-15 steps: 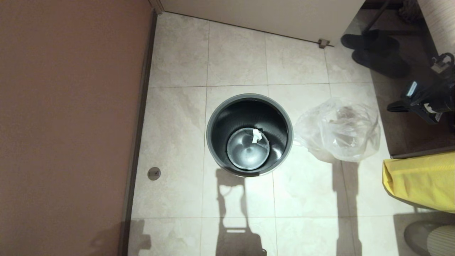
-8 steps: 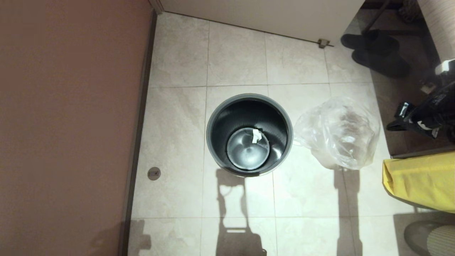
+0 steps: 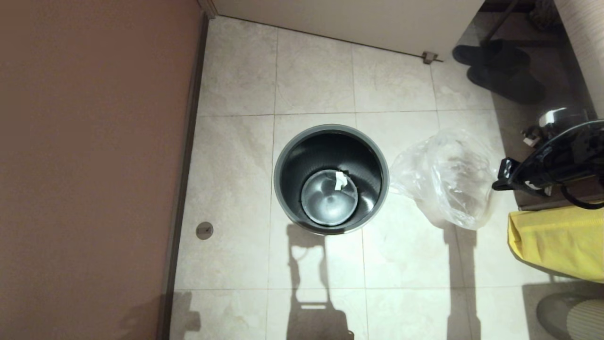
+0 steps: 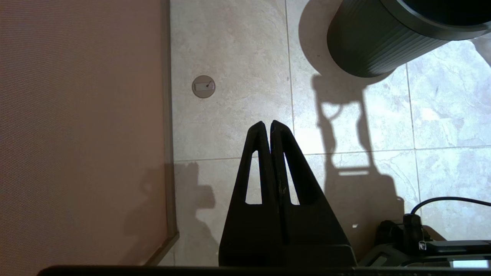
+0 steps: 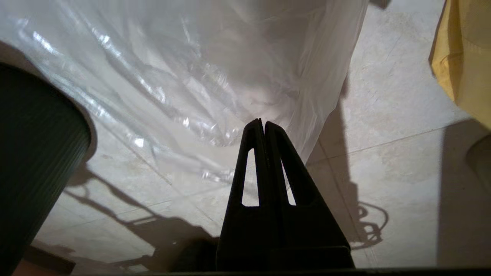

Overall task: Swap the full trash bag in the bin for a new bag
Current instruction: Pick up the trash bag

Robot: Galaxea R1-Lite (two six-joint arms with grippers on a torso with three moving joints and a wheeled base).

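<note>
The bin (image 3: 279,174) stands upright on the tiled floor with no liner, and a white scrap (image 3: 339,181) lies on its shiny bottom. Right of it is the new bag (image 3: 443,174), clear and crinkly, puffed up. My right gripper (image 3: 495,185) is at the bag's right edge, shut on nothing; in the right wrist view the closed tips (image 5: 262,122) are over the new bag (image 5: 191,69) beside the bin's ribbed wall (image 5: 34,153). My left gripper (image 4: 267,122) is shut on nothing, over the floor near the bin (image 4: 376,42).
A brown wall (image 3: 94,165) runs along the left, with a small round floor plate (image 3: 204,230) beside it. An opaque yellow bag (image 3: 557,236) sits at the right edge. Dark shoes (image 3: 500,66) and a white door with a stopper (image 3: 429,57) are at the back.
My right gripper has come down and leftwards along the clear bag's right side. The bag has shifted a little nearer. The bin has not moved.
</note>
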